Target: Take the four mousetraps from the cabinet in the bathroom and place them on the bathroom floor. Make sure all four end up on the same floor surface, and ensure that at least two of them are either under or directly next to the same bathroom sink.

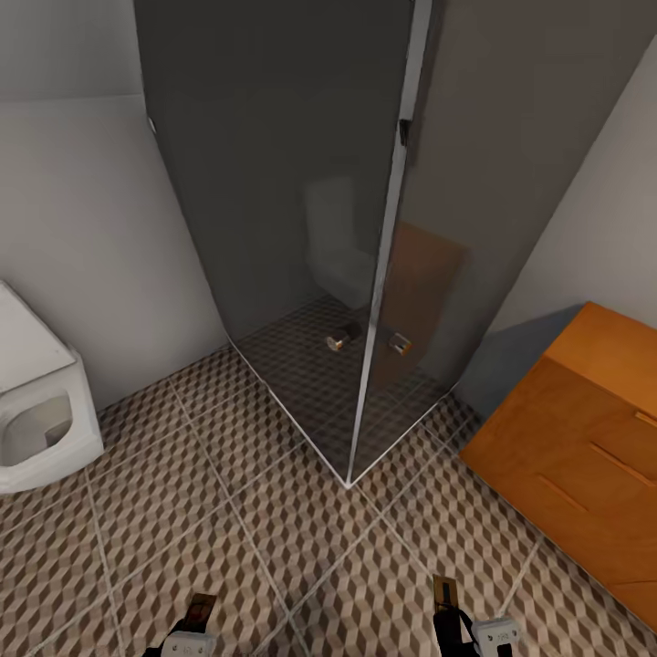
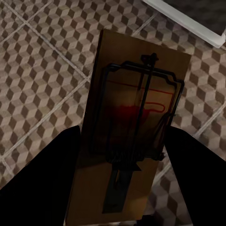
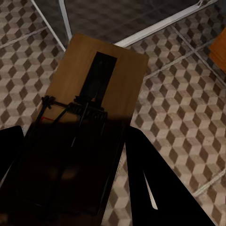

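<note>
Cube-patterned bathroom floor (image 1: 274, 547) lies beneath both grippers' held mousetraps (image 2: 136, 117).

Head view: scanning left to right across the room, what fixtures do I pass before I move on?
White toilet → glass shower enclosure with its metal corner post → orange-brown cabinet, all standing on the cube-patterned floor.

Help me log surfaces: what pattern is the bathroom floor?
Small brown, beige and white 3D cubes on the bathroom floor, clearest in the head view.
</note>
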Tool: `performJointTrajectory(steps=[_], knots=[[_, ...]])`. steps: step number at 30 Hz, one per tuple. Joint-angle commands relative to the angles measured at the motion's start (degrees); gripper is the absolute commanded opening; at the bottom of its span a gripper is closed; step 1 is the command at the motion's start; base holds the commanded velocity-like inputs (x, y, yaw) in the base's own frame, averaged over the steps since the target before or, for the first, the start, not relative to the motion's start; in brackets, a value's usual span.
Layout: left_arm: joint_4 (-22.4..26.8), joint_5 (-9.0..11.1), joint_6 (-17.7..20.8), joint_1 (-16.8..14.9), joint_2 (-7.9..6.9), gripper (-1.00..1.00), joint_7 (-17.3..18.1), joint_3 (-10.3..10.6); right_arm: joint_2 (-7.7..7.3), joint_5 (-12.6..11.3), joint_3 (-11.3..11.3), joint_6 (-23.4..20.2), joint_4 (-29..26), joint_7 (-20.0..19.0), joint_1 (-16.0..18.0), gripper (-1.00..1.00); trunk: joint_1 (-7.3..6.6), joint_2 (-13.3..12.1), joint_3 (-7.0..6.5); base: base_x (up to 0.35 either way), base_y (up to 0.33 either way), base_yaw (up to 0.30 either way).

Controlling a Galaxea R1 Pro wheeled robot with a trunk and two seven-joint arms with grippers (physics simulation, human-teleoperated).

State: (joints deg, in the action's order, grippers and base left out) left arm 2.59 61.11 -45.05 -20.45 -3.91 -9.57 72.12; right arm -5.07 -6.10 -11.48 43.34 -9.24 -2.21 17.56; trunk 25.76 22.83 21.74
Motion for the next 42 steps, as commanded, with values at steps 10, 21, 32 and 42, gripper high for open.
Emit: performJointTrajectory(steps=[10, 21, 32, 42], knots=[[0.14, -0.02, -0.04, -0.02, -0.04, -1.00, -0.62, 0.48, -0.03, -0.66, -0.38, 0.17, 0.01, -0.16, 0.02, -1.00, 0.03, 0.09, -0.24, 0.000, 0.000, 0.280], [0.14, -0.02, -0.04, -0.02, -0.04, -1.00, -0.62, 0.48, -0.03, -0.66, -0.38, 0.19, 0.01, -0.16, 0.02, -1.00, 0.03, 0.09, -0.60, 0.000, 0.000, 0.280], [0.14, -0.02, -0.04, -0.02, -0.04, -1.00, -0.62, 0.48, -0.03, -0.66, -0.38, 0.21, 0.01, -0.16, 0.02, -1.00, 0.03, 0.09, -0.96, 0.000, 0.000, 0.280], [0.14, -0.02, -0.04, -0.02, -0.04, -1.00, -0.62, 0.48, -0.03, -0.66, -0.38, 0.24, 0.01, -0.16, 0.02, -1.00, 0.03, 0.09, -1.29, 0.000, 0.000, 0.280]])
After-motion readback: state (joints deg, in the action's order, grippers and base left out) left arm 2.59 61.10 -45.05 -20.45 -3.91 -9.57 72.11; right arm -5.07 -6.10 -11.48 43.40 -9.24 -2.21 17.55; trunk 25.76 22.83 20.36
